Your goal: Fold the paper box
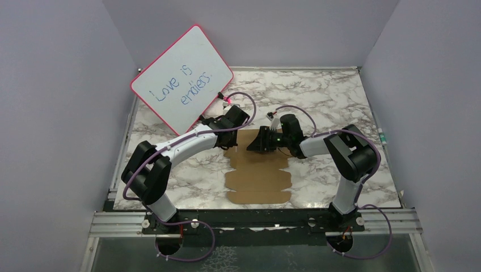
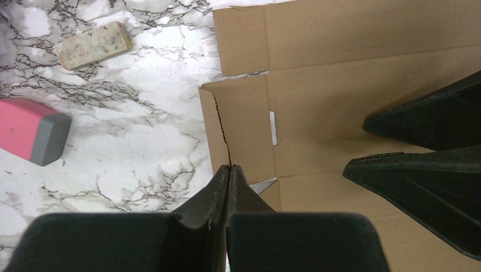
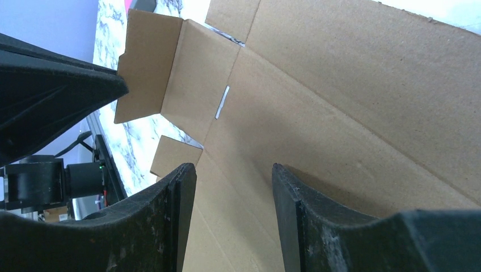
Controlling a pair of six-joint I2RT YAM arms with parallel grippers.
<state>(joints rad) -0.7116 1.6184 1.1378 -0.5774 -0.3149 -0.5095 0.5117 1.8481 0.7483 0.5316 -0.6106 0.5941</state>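
The paper box (image 1: 258, 175) lies as a flat brown cardboard sheet in the middle of the marble table (image 1: 340, 102). My left gripper (image 2: 230, 168) is at the sheet's far left corner, shut on the top edge of a side flap (image 3: 148, 62), which it holds upright. In the left wrist view that flap shows only as a thin dark line running into the fingertips. My right gripper (image 3: 232, 167) hovers open just right of it over the sheet's far panel (image 3: 340, 102), with nothing between its fingers (image 2: 425, 119).
A pink-rimmed whiteboard (image 1: 181, 76) with blue writing leans at the back left. Left of the sheet lie a pink and grey block (image 2: 34, 131) and a speckled beige block (image 2: 93, 44). Purple walls close in the table on three sides.
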